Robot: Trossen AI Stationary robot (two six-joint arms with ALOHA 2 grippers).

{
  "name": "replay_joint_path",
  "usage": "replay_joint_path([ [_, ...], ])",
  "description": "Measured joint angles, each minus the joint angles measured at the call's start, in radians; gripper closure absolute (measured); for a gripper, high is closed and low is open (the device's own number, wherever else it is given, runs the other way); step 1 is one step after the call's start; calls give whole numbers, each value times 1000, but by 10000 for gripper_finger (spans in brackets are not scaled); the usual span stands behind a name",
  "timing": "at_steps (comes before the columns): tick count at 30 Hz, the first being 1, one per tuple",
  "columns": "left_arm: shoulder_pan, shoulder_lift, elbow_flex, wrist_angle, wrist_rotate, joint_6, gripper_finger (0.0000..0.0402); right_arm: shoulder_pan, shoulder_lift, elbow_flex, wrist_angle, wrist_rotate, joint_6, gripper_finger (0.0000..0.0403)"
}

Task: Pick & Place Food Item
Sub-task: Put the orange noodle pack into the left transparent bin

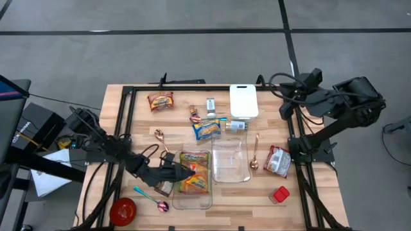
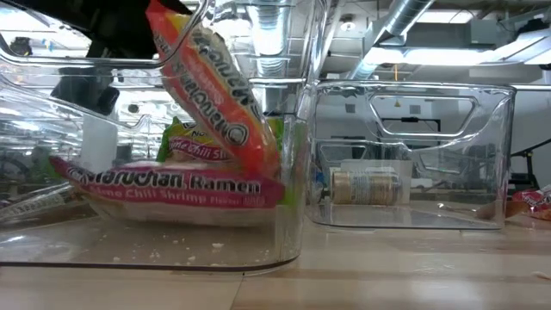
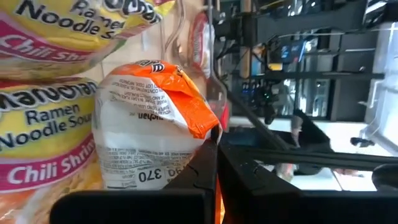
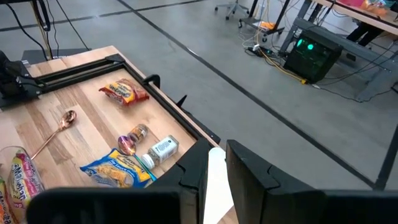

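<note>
High view: left gripper point(image 1: 187, 170), fingers pinched on an orange crinkly ramen packet point(image 1: 192, 181), reaches into the clear rigid bin point(image 1: 174, 204). Two chili-shrimp packets point(image 1: 194, 159) lie in that bin. Just beside it stands an identical bin point(image 1: 230, 177); near it, spoons point(image 1: 159, 137). Right gripper point(image 4: 212, 163), nearly closed and empty, waits well apart.

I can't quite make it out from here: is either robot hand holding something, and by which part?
Yes. The left hand is shut on an orange ramen packet, pinching one edge of it, over the clear container that already holds ramen. The right hand holds nothing.
</note>
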Motion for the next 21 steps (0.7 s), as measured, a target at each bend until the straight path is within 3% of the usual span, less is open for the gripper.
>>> replay_joint_path([
  [7,3,0,0,-30,98,-5,370,1,-15,0,-3,0,2,351],
  [15,0,0,0,-81,121,-31,326,0,-16,0,-3,8,2,351],
  [21,0,-61,0,-160,113,8,316,0,-16,0,-3,8,2,351],
])
